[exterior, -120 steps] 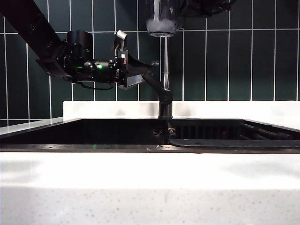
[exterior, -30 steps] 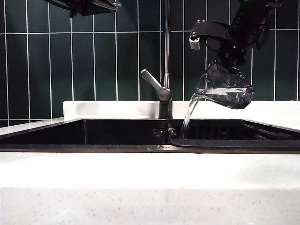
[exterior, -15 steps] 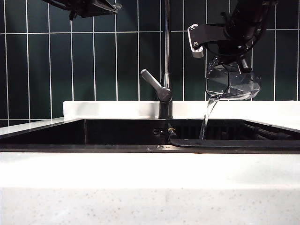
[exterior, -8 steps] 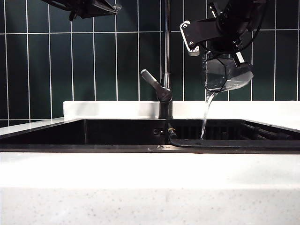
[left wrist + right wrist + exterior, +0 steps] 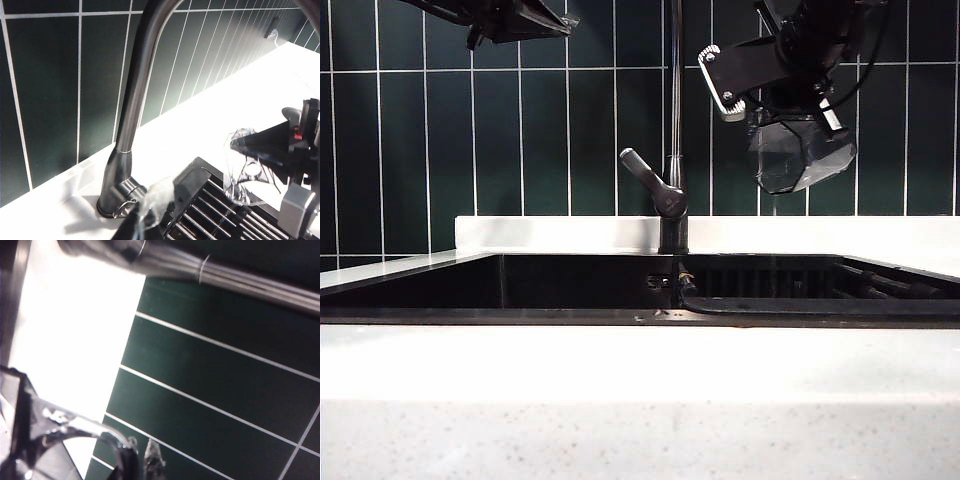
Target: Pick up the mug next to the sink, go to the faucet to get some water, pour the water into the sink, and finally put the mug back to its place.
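The right gripper (image 5: 790,125) holds the mug (image 5: 798,152) clamped between its fingers, high above the ribbed drainer side of the sink (image 5: 620,285), to the right of the faucet (image 5: 672,130). The glass is tipped partway and no stream falls from it, so the pouring looks finished or nearly so. The left gripper (image 5: 520,17) hangs high at the far left, well apart from the faucet's lever (image 5: 645,175), its jaws closed on nothing. Filling and emptying appear done; what is left, by this judgement, is righting the mug and setting it back on the countertop (image 5: 640,380) beside the sink.
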